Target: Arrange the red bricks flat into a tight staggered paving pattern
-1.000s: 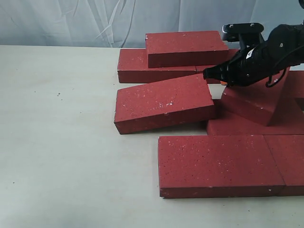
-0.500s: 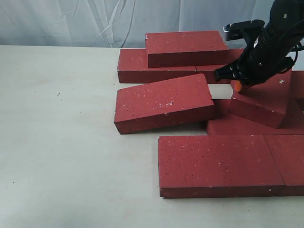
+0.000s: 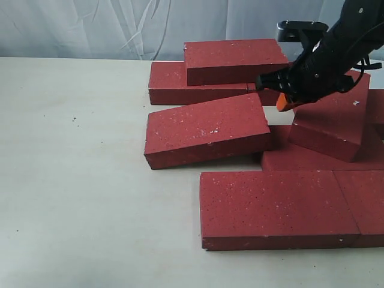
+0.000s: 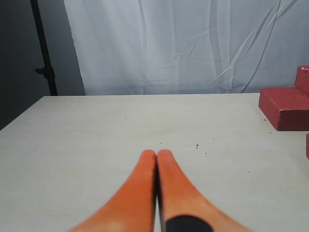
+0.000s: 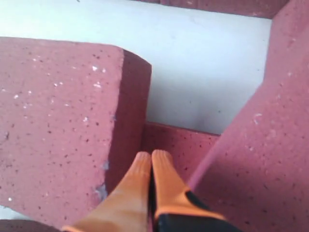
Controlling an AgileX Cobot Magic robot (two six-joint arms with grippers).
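Between two tilted red bricks on the right of the table, the right gripper (image 3: 281, 103) points downward, its orange fingertips pressed together with nothing between them. In the right wrist view the clenched tips (image 5: 151, 157) hang in the gap over a low brick (image 5: 179, 144) that lies flat; whether they touch it cannot be told.

On one side of the gap is the end of the middle brick (image 3: 207, 129), which lies askew, its right end raised and resting on the edge of the low brick. On the other side the right-hand brick (image 3: 331, 125) leans steeply, propped on the same low brick.

Nearer the camera, two front bricks (image 3: 276, 207) lie flat end to end, their short ends touching; the second one (image 3: 367, 203) runs out of view. Behind the gripper, a top brick (image 3: 235, 60) lies flat across two back bricks (image 3: 180, 87) set in a row.

Well away from all this, the left gripper (image 4: 157, 153) hangs well above the bare pale table (image 4: 96, 130), its orange fingers likewise closed on nothing. One corner of the back row (image 4: 285, 108) shows at the far edge of that view. A white cloth (image 3: 90, 27) hangs behind the table, with a black pole (image 4: 42, 48) beside it.
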